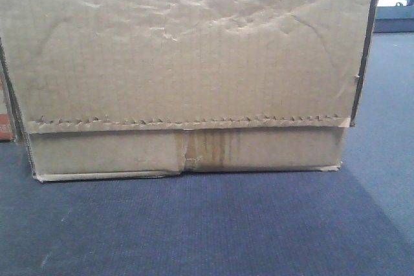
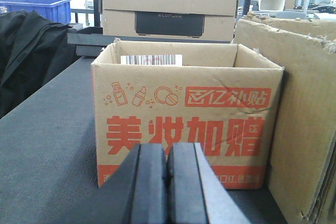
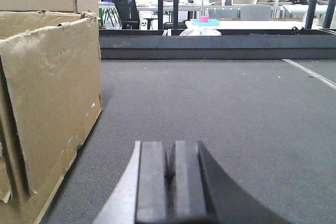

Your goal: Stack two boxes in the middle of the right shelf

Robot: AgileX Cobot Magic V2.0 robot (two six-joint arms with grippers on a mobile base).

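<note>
Left gripper (image 2: 167, 156): closed. Its two black fingers (image 2: 149, 182) stand side by side, and the inner faces meet along a narrow vertical seam. Nothing is held between them. The fingers rise from the near edge of the left wrist view and point toward the far side. The pose is level, without visible roll.

Right gripper (image 3: 170, 156): closed. Both black fingers press together along a vertical seam, with nothing clamped. The outer flank of the left finger shows a lighter grey surface. The gripper points toward the far side, level and low over the desk (image 3: 236, 108). The arms and wrists cannot be seen.
</note>
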